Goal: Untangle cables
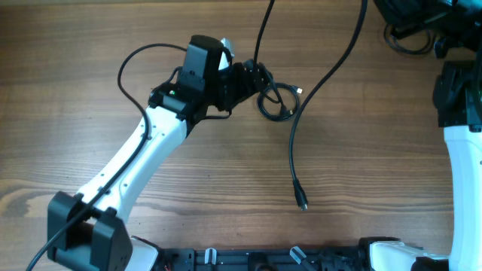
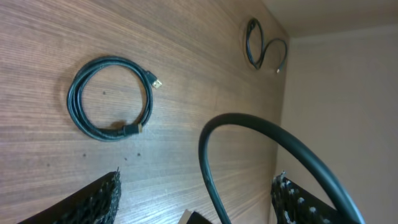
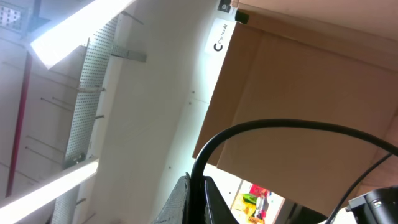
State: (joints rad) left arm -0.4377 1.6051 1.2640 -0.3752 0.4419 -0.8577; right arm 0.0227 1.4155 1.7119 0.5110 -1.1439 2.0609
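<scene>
A small coiled black cable (image 1: pixel 277 100) with a gold plug lies on the table just right of my left gripper (image 1: pixel 258 78). It also shows in the left wrist view (image 2: pixel 111 99), ahead of the left gripper (image 2: pixel 198 182), which is open. A thicker black cord (image 2: pixel 249 121) arcs between its fingers without being pinched; it runs to the top edge (image 1: pixel 263 30). A second small coil (image 2: pixel 261 45) lies far off at the table's top right (image 1: pixel 407 38). My right gripper (image 3: pixel 198 196) points roughly level, tilted slightly up, shut on a black cable (image 3: pixel 280 124). A long black cable (image 1: pixel 325 75) hangs from the top and ends in a plug (image 1: pixel 302 203).
The wooden table (image 1: pixel 113 135) carries only the cables. The left arm (image 1: pixel 143 158) crosses from the bottom left toward the middle. The right arm (image 1: pixel 461 150) stands along the right edge. The table's far edge meets a beige wall (image 2: pixel 336 93).
</scene>
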